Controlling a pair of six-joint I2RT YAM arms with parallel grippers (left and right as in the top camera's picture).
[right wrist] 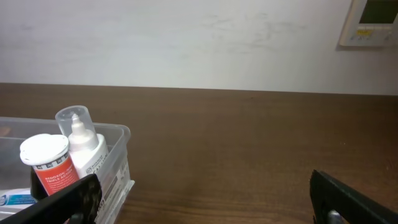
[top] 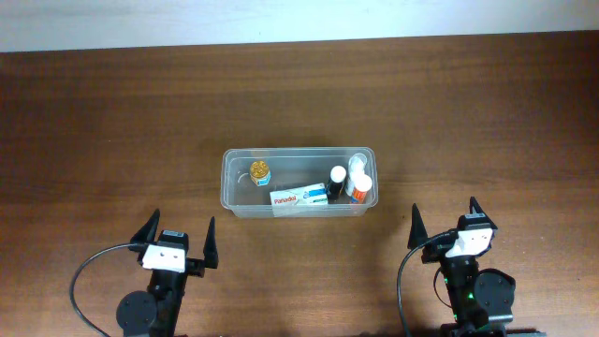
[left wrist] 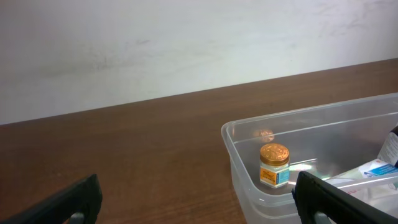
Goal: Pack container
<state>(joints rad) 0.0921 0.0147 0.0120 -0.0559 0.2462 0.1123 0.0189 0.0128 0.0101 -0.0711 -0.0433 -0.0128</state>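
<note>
Dark brown wood table (top: 94,122), white wall (top: 281,19) along the top of the overhead frame. There's a pale wall panel (right wrist: 373,22) in the upper right of the right wrist view.

The container (top: 225,183) sits centre frame in the overhead, above and between both arms, well apart from each. The left gripper (top: 183,225) is at lower left with its fingers spread wide and holding nothing. The right gripper (top: 445,208) at lower right is the same, wide open and empty.

Already inside:
- small jar with gold lid (top: 260,172) at the left end
- white box (top: 299,197) lying flat in the middle
- dark tube with white cap (top: 337,183)
- orange-labelled bottle (top: 359,187) and clear-capped dropper bottle (top: 357,165) at the right end, both apparently upright in the right wrist view

Handling, my read: the bin is thin clear plastic, so it's light and its walls probably flex. The surface is smooth and likely slippery under the pads. I'd pinch the rim on a short end wall rather than the long side, which would bow. The contents are loose, so any tilt would slide them or tip the bottles. Keep it level.

Writing: the box reads "Panadol" in red in the overhead. The print on the orange label, the dropper label and the jar label is too small to read. The wall panel text isn't legible either.
</note>
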